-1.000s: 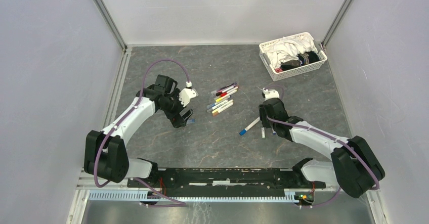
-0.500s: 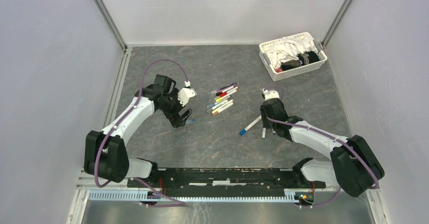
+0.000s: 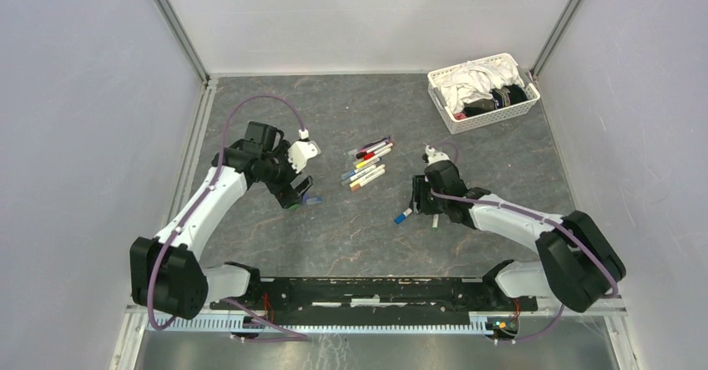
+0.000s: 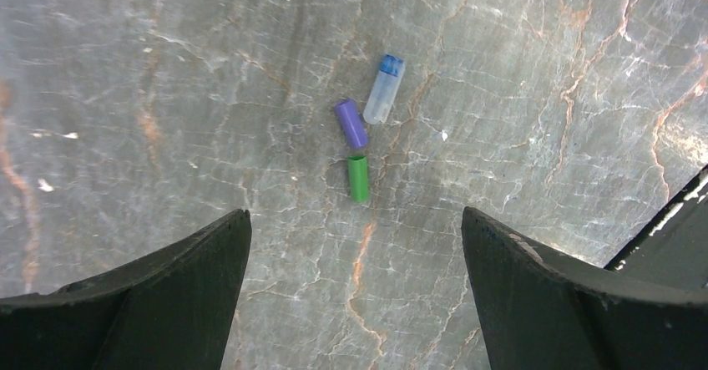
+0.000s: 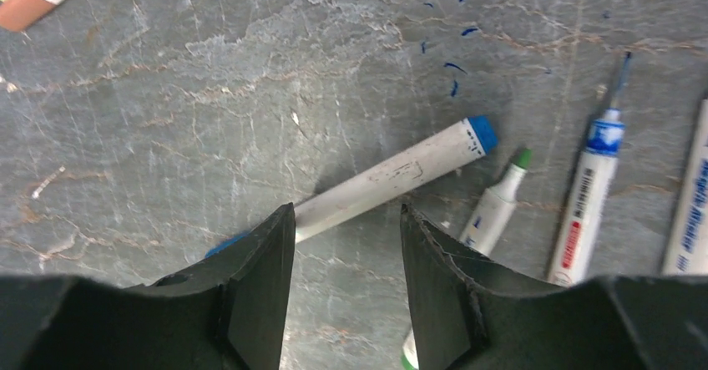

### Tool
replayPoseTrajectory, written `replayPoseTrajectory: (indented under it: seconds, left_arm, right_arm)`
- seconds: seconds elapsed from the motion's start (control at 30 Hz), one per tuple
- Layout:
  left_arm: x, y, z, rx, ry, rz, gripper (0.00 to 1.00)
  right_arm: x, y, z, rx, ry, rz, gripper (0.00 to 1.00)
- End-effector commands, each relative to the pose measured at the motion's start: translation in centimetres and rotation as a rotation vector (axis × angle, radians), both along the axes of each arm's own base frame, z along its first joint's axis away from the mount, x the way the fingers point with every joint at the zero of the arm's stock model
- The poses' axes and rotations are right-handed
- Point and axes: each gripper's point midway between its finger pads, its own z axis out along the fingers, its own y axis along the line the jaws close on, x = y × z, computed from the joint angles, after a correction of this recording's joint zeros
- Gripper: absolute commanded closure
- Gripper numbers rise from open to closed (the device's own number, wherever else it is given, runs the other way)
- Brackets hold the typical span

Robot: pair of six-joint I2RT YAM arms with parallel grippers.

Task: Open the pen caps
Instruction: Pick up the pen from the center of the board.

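— Nearest first: what is the right gripper (image 5: 346,210) doing?

— Its jaws stand apart, straddling the white barrel of a blue-ended pen (image 5: 392,174) lying on the table (image 5: 167,94). I cannot tell whether they touch it. Its wrist view also shows a green-tipped pen (image 5: 497,203) and a blue-tipped pen (image 5: 594,178) uncapped beside it, plus blue ink flecks (image 5: 452,65) (the top view blurs all that).

— And the left gripper (image 4: 355,215)?

— It is spread wide above three loose caps lying close together: a green cap (image 4: 358,178), a purple cap (image 4: 351,123) and a clear cap (image 4: 384,90) with a blue top. From overhead only bluish and green specks show there.

— Farther out?

— A row of pens (image 3: 367,165) lies between the arms, and a white basket (image 3: 482,90) sits in the far right corner.
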Motion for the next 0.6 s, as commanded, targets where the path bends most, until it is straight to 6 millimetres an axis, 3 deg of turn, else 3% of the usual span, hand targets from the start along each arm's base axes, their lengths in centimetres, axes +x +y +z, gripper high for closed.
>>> replayPoseTrajectory:
  seconds: [0.0, 0.1, 0.33, 0.43, 0.5, 0.57]
  left_arm:
    - [1.6, 0.2, 4.3, -0.034, -0.144, 0.055, 0.00]
    - [1.7, 0.5, 5.3, -0.030, -0.180, 0.063, 0.00]
    - [1.0, -0.2, 5.9, -0.069, -0.163, 0.040, 0.00]
    - [0.7, -0.7, 6.1, -0.096, -0.134, 0.026, 0.00]
    - [0.5, -1.1, 6.2, -0.118, -0.118, 0.024, 0.00]
    - [0.4, -1.7, 6.5, -0.146, -0.107, 0.015, 0.00]
  right_arm:
    - [1.1, 2.2, 0.4, 0.073, 0.038, -0.013, 0.46]
    - [1.5, 2.5, 0.1, 0.069, 0.050, -0.022, 0.48]
    - [3.2, 4.4, 0.2, 0.029, 0.049, -0.003, 0.69]
    - [3.8, 5.8, 0.3, 0.015, 0.053, 0.020, 0.85]
    - [4.4, 6.9, 0.9, 0.032, 0.044, 0.030, 0.98]
    - [5.3, 8.3, 2.7, 0.072, 0.009, 0.037, 1.00]
